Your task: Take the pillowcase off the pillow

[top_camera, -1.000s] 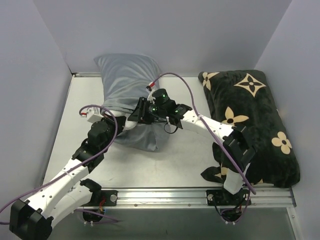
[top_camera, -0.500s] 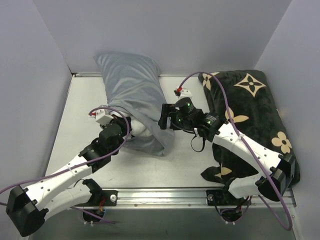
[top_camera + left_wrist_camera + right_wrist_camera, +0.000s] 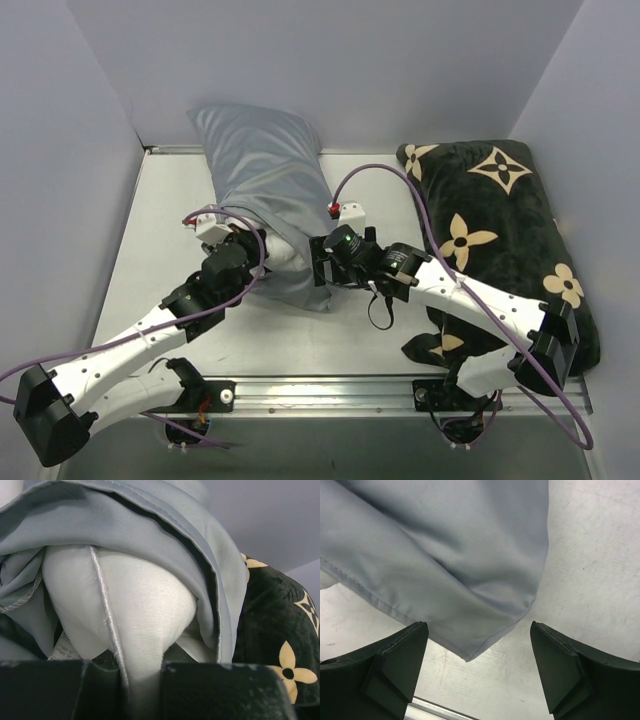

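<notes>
The blue-grey pillowcase lies on the table from the back wall toward the middle, with the white pillow showing at its near open end. My left gripper is shut on a corner of the pillow. In the left wrist view the white corner is pinched between the gripper's jaws, with the pillowcase's hem pushed back above it. My right gripper is open at the pillowcase's near right corner. In the right wrist view that corner hangs between the spread jaws, touching neither.
A black cushion with tan flower motifs fills the right side of the table, under the right arm; it also shows in the left wrist view. Grey walls close the back and sides. A metal rail runs along the near edge.
My right gripper has left the pillow's open end, swung right and come down open at the pillowcase's near right corner. The left gripper keeps its hold and has shifted slightly right.
</notes>
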Robot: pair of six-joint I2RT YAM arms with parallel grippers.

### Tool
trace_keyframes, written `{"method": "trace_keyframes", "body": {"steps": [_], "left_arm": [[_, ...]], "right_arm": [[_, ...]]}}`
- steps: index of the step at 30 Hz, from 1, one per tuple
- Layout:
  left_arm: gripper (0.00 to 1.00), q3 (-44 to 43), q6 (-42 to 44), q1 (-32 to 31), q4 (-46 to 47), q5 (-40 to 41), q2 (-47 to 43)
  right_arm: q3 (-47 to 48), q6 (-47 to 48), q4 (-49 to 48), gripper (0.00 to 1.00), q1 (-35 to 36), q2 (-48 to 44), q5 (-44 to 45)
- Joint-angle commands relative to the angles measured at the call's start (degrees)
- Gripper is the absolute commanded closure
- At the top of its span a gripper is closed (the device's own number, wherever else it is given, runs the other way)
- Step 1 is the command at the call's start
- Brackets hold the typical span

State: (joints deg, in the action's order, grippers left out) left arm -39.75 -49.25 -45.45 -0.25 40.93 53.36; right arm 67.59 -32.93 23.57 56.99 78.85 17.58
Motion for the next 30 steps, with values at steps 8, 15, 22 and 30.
{"method": "trace_keyframes", "body": {"steps": [8, 15, 22, 30], "left_arm": [[1.0, -6.6, 2.3, -0.3, 4.5, 3.3, -1.1], [1.0, -6.8, 1.7, -0.4, 4.6, 2.8, 0.1], [1.0, -7.1, 2.0, -0.5, 4.6, 2.7, -0.2], [1.0, -7.4, 2.9, -0.7, 2.8, 2.8, -2.0]], "right_arm": [[-1.8, -0.5, -0.8, 0.38, -3.2, 1.3, 2.0], [-0.3, 0.9, -0.6, 0.16, 2.8, -1.2, 4.9], [0.3, -0.6, 0.3, 0.12, 3.1, 3.4, 7.9], [-3.3, -1.5, 0.3, 0.66, -5.6, -1.5, 6.1]]}}
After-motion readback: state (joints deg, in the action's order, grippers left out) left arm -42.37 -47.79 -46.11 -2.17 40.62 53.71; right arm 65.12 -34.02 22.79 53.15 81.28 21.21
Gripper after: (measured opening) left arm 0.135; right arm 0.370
